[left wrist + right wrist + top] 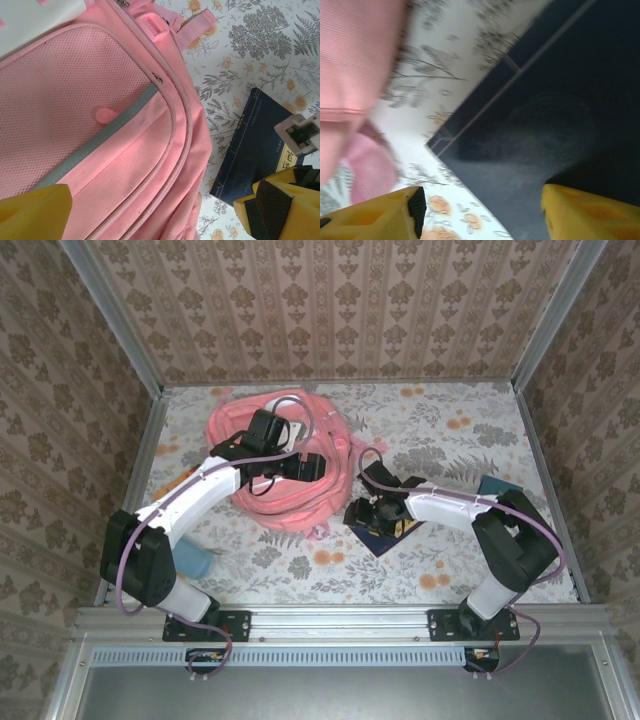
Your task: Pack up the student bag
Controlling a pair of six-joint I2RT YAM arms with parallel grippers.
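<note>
Your left gripper [300, 466]: jaws spread wide, nothing between them, hovering over the student bag [285, 508], above its mesh pocket [60, 100] and grey stripe [100, 137]. Your right gripper [368, 512]: yellow fingers [385, 215] apart, unclenched, straddling a corner of the dark-blue booklet [545, 100]; contact not discernible. The bag lies left of centre, toward the back, on the floral tablecloth [450, 440], with the booklet just beside its right edge.

The student bag [125, 165] is pink, booklet [250, 145] probably navy.

Lab test booth — wallpapered panels [330, 300], aluminium frame [113, 315] — floral tablecloth [450, 445].
</note>
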